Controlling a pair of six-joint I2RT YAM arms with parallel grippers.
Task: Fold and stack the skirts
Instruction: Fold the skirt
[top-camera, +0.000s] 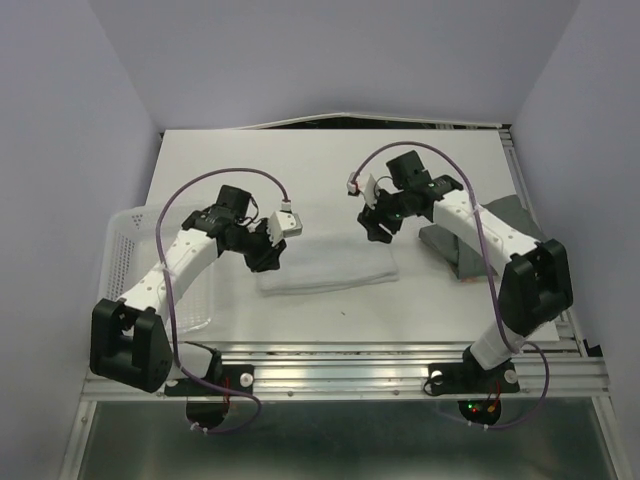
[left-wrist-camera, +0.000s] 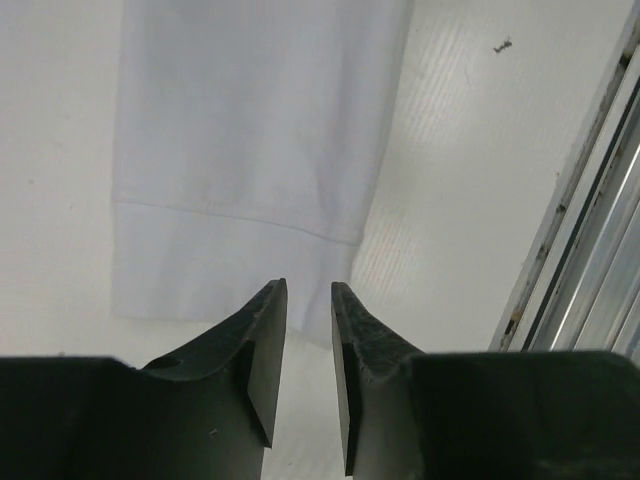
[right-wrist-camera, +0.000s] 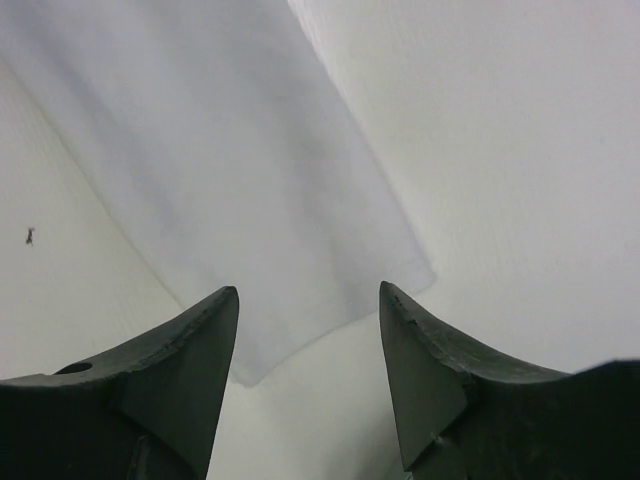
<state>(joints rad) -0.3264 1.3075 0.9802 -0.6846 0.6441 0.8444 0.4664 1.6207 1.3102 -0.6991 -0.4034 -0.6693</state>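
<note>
The left gripper (left-wrist-camera: 308, 290) is filling the bottom of the left wrist view. Its two dark fingers are standing a narrow way apart with nothing between them. Just past the fingertips the white skirt (left-wrist-camera: 250, 130) is lying flat on the bench (left-wrist-camera: 460, 200). Its stitched hem band is running crosswise at the end nearest the gripper, and the rest is stretching straight away from it. Whether the tips are touching the cloth cannot be told.

In the right wrist view the right gripper (right-wrist-camera: 308, 292) is standing with its fingers wide apart and empty. It is hanging over the other end of the white skirt (right-wrist-camera: 230, 170). One corner of the cloth is showing in the gap between the fingers, and the long body is running away up and to the left.

From above, the white skirt (top-camera: 328, 268) is lying folded into a long rectangle at the middle of the bench (top-camera: 300, 170). Its long axis is running left to right, square to the reach of the arms. The left gripper (top-camera: 268, 262) is sitting at its left end and the right gripper (top-camera: 377, 232) at its far right corner, so the cloth is lying between the two.

The grey skirt (top-camera: 450, 252) is lying at the right side of the bench, partly hidden under the right arm and well apart from the white one. The white slatted basket (top-camera: 122, 245) is standing at the left edge beneath the left arm. A small dark speck (top-camera: 342, 313) is lying on the bench nearer than the white skirt.
</note>
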